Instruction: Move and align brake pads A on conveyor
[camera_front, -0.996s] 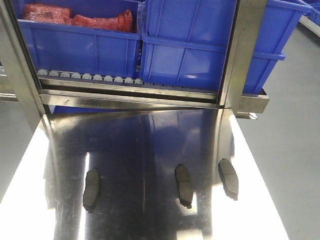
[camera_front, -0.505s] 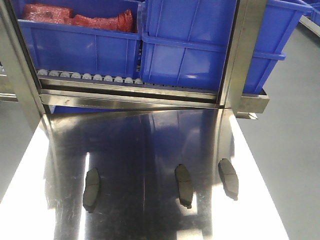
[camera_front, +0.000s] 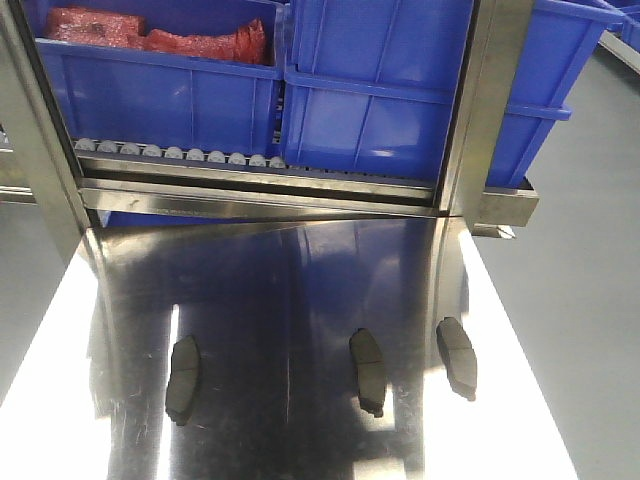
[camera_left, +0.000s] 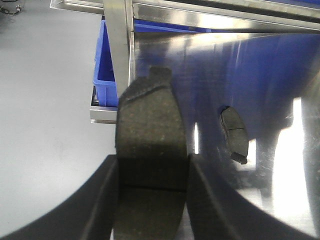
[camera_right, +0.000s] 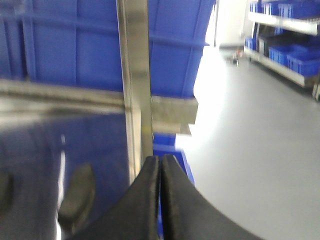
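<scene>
Nearest, the left gripper (camera_left: 152, 167) is clamped on the held pad (camera_left: 150, 115). Its two fingers (camera_left: 105, 200) press the pad's long sides, so its long axis runs straight away from the wrist and its tabbed end points far. The right gripper (camera_right: 160, 162) has its fingers pressed together with nothing between them.

Three more pads lie flat on the steel tabletop (camera_front: 300, 280) in a loose row across its near part, well apart from one another. All three have their long axes running near to far.
- The left pad (camera_front: 182, 378) has its far end leaning slightly right.
- The middle pad (camera_front: 367, 370) has its far end leaning slightly left.
- The right pad (camera_front: 457, 355) sits a little farther back, close to the table's right edge, and leans the same way.

Beyond the table a roller rail (camera_front: 180, 153) carries blue bins (camera_front: 370, 100). The left one holds red bags (camera_front: 150, 35). A steel post (camera_front: 480, 110) stands at the far right.
</scene>
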